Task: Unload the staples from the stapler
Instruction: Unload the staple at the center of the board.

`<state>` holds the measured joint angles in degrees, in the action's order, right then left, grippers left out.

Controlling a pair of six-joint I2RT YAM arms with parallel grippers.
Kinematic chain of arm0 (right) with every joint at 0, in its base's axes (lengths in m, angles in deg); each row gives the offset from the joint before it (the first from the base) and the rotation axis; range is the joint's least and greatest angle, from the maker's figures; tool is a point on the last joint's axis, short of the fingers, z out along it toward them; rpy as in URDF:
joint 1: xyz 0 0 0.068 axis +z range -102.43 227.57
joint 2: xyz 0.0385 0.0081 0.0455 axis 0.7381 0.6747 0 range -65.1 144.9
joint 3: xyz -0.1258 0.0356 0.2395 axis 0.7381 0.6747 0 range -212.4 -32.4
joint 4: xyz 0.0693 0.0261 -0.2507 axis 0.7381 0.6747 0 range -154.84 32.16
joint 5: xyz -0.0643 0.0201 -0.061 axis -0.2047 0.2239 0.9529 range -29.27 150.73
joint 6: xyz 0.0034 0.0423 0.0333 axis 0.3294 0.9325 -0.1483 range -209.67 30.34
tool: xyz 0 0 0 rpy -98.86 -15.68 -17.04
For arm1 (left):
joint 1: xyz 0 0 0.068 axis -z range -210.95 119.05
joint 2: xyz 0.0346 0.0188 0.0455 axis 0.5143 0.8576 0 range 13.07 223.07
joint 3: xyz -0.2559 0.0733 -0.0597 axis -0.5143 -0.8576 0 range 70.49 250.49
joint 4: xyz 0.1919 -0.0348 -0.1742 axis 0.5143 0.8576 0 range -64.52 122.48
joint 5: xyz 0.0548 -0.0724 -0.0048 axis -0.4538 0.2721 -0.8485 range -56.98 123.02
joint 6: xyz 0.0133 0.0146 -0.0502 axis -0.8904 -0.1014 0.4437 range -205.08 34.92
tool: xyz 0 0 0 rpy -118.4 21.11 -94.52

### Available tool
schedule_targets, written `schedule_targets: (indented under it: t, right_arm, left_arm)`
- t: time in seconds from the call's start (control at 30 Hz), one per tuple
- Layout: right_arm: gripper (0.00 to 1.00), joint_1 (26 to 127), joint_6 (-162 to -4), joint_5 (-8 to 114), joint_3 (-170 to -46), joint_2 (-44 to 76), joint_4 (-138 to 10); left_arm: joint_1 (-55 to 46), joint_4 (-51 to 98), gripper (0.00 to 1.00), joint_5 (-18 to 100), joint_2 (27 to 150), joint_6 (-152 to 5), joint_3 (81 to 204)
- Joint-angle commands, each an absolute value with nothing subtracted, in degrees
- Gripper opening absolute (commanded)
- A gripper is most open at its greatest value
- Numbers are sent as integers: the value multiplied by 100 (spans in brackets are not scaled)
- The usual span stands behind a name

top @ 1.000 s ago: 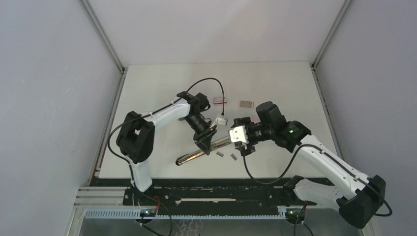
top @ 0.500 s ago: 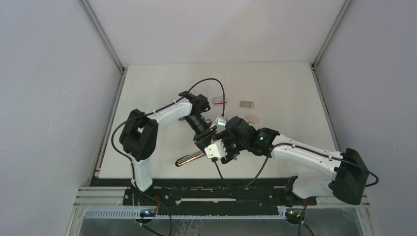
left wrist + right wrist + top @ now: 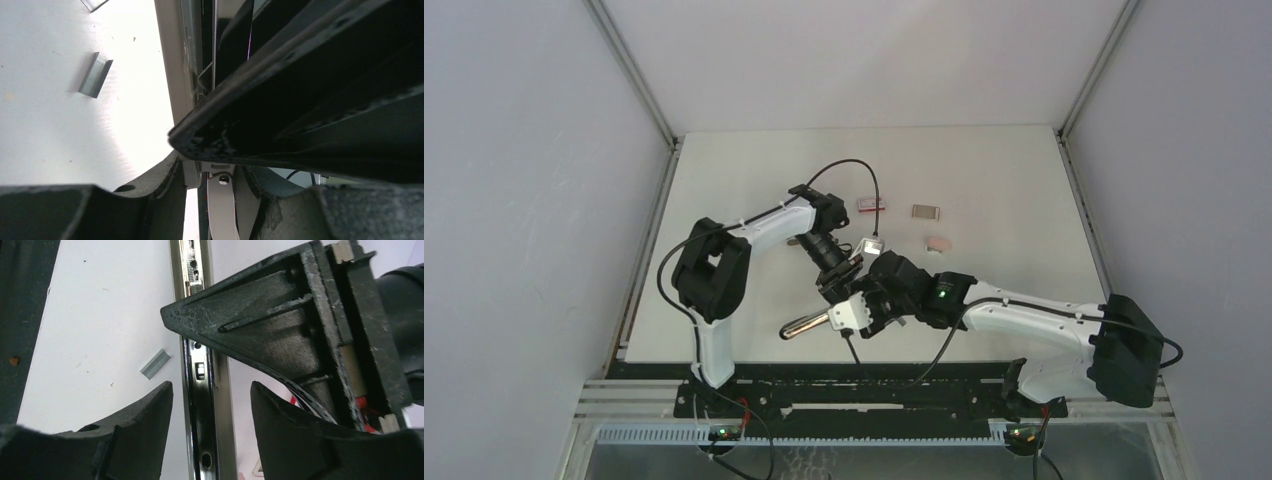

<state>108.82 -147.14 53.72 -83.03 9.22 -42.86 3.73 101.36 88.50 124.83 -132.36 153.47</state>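
Observation:
The stapler [image 3: 809, 322] lies opened out, its chrome rail pointing to the near left. My left gripper [image 3: 837, 283] is shut on its far end; in the left wrist view the fingers [image 3: 150, 195] hug its white metal part [image 3: 222, 210]. My right gripper [image 3: 210, 405] is open and straddles the rail [image 3: 205, 415], with a gap on each side. Seen from above, the right gripper [image 3: 861, 318] sits right beside the left one. One grey strip of staples [image 3: 155, 364] lies on the table left of the rail, also seen as a staple strip [image 3: 95, 75] from the left wrist.
A red-and-white little box [image 3: 871, 203], a small grey item [image 3: 925, 211] and a pinkish one [image 3: 938, 243] lie farther back. A black cable with a white plug [image 3: 874, 245] loops behind the left gripper. The table's near edge [image 3: 864, 360] is close below the stapler.
My right arm has swung left across the table to the stapler's rail, covering the loose strips from above, and its jaws have narrowed. The left gripper has kept its hold, barely moving.

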Motion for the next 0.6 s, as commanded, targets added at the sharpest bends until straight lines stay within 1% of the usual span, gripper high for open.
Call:
schedule_targets:
  t: [0.0, 0.1, 0.23, 0.43, 0.5, 0.57]
  right_arm:
    - [60, 10994, -14604, 5719, -8227, 1082, -4723]
    - [60, 11013, -14580, 5836, -8224, 1188, -4827]
    - [54, 11031, -14560, 5939, -8224, 1291, -4900]
    - [36, 11050, -14601, 5868, -8217, 1292, -4845]
    - [27, 11051, -14668, 5824, -8174, 1234, -4863]
    - [19, 11040, -14678, 5775, -8162, 1180, -4831]
  left_arm:
    - [350, 10427, 0, 9356, 12381, -13407, 15687]
    - [350, 10494, 0, 9375, 12393, -13466, 15705]
    - [353, 10578, 0, 9401, 12414, -13545, 15720]
    - [350, 10598, 0, 9410, 12409, -13560, 15724]
    - [350, 10599, 0, 9411, 12399, -13566, 15724]
    - [343, 10601, 4, 9403, 12382, -13567, 15739]
